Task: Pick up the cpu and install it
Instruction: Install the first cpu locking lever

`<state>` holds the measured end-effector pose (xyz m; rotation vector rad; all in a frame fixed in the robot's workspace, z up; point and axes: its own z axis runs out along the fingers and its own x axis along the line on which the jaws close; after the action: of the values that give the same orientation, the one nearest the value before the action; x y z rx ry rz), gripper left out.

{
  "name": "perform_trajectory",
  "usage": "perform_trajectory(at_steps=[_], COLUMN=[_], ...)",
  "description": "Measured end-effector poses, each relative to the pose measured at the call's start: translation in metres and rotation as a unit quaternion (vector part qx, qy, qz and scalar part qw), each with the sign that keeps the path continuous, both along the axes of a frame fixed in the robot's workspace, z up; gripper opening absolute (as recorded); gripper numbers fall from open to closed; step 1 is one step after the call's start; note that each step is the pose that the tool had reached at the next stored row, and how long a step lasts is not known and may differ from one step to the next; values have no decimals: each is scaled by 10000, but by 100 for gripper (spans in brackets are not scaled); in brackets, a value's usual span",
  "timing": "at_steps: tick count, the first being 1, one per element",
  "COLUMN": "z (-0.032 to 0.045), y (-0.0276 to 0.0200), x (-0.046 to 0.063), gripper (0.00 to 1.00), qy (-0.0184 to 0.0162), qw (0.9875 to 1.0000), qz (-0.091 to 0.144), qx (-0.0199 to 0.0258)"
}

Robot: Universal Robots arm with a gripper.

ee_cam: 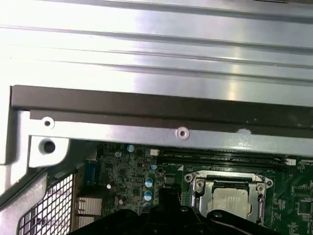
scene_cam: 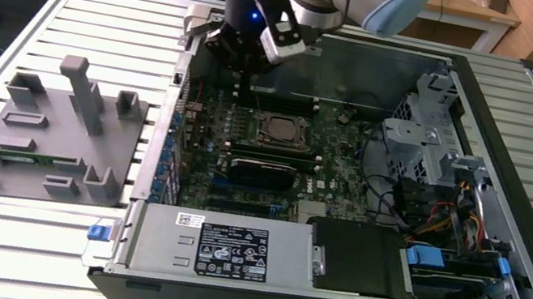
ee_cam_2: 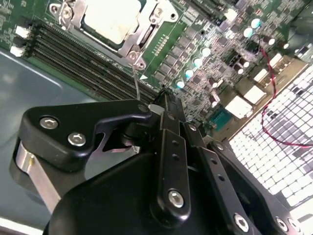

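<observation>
The cpu [ee_cam_2: 110, 19] lies flat in the motherboard socket, its silver-grey top framed by the metal retention plate; it also shows as the cpu [ee_cam: 230, 200] in the first wrist view and as the cpu [scene_cam: 278, 129] in the exterior view. A thin wire lever [ee_cam_2: 136, 81] rises from the socket's corner. My gripper [scene_cam: 245, 80] hangs inside the open computer case, just behind the socket near the case's back wall. In the second wrist view the gripper [ee_cam_2: 159, 105] is shut with nothing between its fingers, its tip close to the lever.
Memory slots [ee_cam_2: 83, 61] run between gripper and socket. The case wall [ee_cam: 156, 105] is close behind. A grey fixture plate [scene_cam: 60, 138] with upright posts and a green memory stick [scene_cam: 35, 156] lies at the exterior view's left. A power supply [scene_cam: 216, 248] and drive cage [scene_cam: 431, 146] crowd the case.
</observation>
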<state>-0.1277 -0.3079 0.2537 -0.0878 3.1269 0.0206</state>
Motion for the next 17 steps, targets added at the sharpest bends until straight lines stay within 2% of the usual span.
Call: perform_trajectory(at_steps=[6,12,17], z=[0,0,0], y=[32,34,34], x=[60,165,188], gripper=[11,11,11], qy=[0,1,1], qw=[10000,10000,10000], qz=[0,0,0], qx=[0,0,0])
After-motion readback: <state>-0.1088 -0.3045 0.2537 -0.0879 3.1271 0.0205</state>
